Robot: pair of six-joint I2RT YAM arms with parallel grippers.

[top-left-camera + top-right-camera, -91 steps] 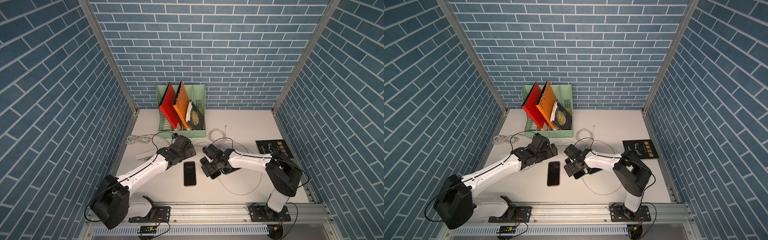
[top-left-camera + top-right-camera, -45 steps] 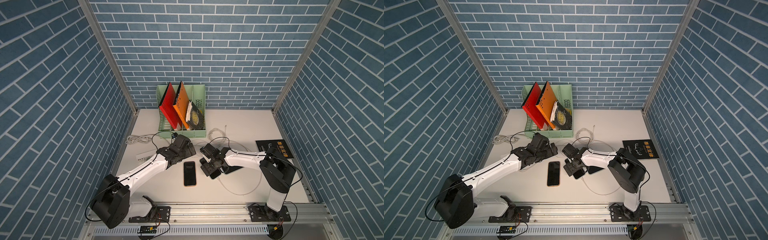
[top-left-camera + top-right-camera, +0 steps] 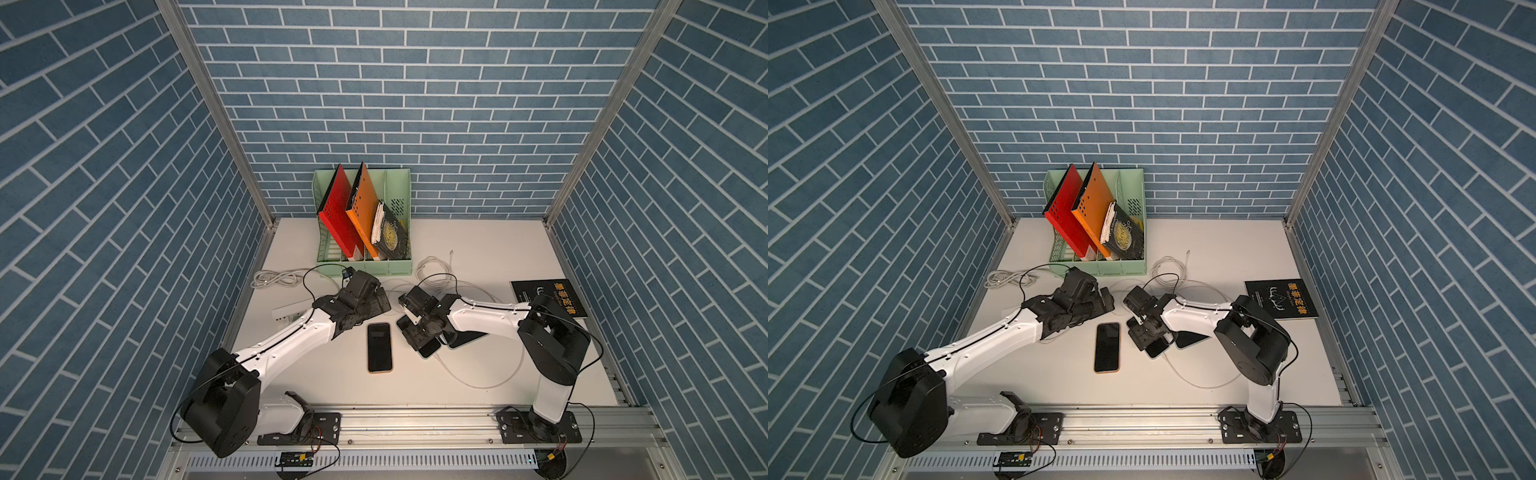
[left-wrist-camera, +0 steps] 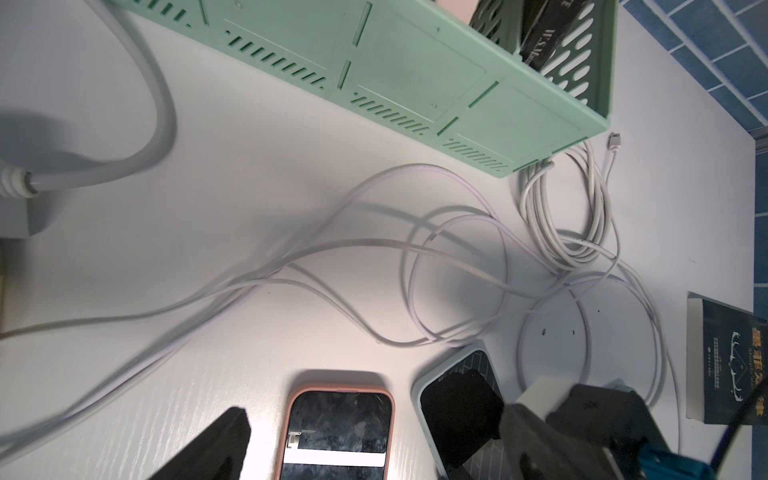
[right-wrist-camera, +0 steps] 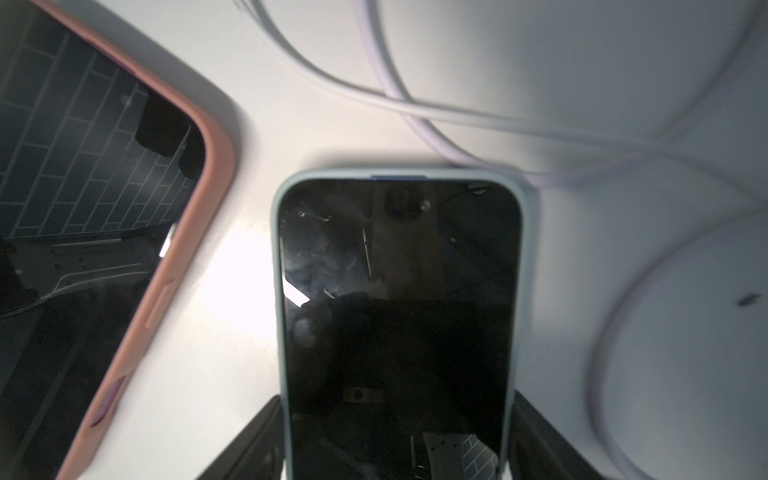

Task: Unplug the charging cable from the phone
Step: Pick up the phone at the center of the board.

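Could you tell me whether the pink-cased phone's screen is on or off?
Off: the pink-cased phone shows a dark screen reflecting brickwork and parts of the robot.

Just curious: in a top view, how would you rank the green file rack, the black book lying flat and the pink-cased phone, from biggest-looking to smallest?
1. green file rack, clearly the largest.
2. black book, though the right arm covers part of it.
3. pink-cased phone, the smallest.

Both top views are bright, evenly lit and sharp, the brick walls [image 3: 415, 104] splaying toward the frame edges. In the right wrist view the pale-cased phone [image 5: 399, 311] is dim with murky reflections; glare whitens the table [image 5: 232, 291] just beside it, and cables [image 5: 415, 106] beyond it blur
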